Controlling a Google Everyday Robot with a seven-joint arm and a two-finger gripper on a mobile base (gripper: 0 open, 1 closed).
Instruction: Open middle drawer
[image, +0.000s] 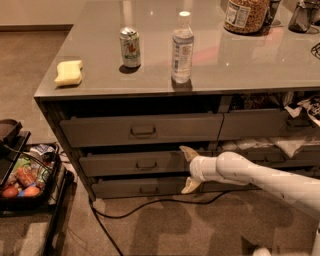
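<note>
The middle drawer (120, 164) is a wide grey front with a small dark pull (146, 164) at its centre, in the left stack of the counter between a taller drawer above and a slimmer one below. It stands a little proud of the frame. My gripper (187, 170) is at the drawer's right end, well right of the pull. It is open, one pale fingertip (187, 151) at the drawer's upper edge and the other down by the bottom drawer. My white arm (260, 177) reaches in from the lower right.
The top drawer (140, 131) and bottom drawer (137, 188) flank the middle one. A can (130, 47), a bottle (182, 48) and a yellow sponge (68, 72) sit on the counter. A black cable (150, 205) runs on the floor. A cart with food (25, 175) stands left.
</note>
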